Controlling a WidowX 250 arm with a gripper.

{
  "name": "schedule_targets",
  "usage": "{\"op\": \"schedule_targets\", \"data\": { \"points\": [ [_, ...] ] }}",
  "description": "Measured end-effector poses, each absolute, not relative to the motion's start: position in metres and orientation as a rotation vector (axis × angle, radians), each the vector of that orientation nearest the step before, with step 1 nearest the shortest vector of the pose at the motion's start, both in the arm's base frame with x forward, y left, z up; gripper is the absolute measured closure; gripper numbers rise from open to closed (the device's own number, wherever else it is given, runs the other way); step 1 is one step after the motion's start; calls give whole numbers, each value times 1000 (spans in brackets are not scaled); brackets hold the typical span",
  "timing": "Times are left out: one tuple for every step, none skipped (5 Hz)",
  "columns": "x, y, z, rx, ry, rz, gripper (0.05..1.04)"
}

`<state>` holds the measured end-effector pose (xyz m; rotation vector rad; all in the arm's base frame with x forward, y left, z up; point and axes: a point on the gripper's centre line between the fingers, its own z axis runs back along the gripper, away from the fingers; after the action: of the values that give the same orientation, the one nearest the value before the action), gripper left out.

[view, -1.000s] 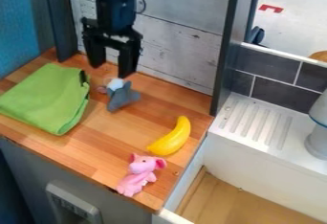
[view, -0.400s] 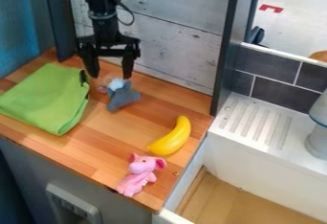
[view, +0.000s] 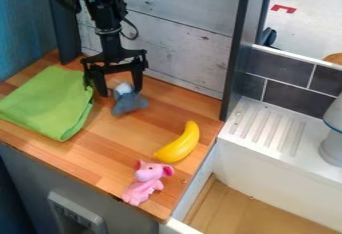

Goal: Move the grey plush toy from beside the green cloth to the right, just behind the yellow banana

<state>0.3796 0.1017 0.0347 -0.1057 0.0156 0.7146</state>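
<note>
The black gripper (view: 121,93) hangs at the upper left over the wooden counter (view: 110,140), open, with one finger on each side of the upper part of a small grey plush toy (view: 129,103). That toy has a whitish top and lies on the wood. Left of it is a folded green cloth (view: 50,103). A yellow banana (view: 179,143) lies towards the counter's right edge, and a pink plush toy (view: 145,182) is at the front corner.
A grey plank wall (view: 180,43) rises close behind the gripper, with a dark upright post (view: 237,53) at its right end. A white ridged drainboard (view: 267,128) and a light bottle-like object (view: 332,138) stand on the right, beside a sink basin.
The gripper has come down to the grey toy, its fingers now around the toy's upper part. The cloth, banana and pink toy have stayed where they were.
</note>
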Motion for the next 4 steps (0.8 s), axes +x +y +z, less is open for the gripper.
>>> {"op": "schedule_targets", "data": {
  "points": [
    [380, 102, 23, -102, 65, 751, 115],
    [375, 106, 20, -63, 80, 735, 316],
    [369, 104, 21, -64, 95, 658, 376],
    [376, 87, 53, -117, 17, 489, 376]
  ]
}}
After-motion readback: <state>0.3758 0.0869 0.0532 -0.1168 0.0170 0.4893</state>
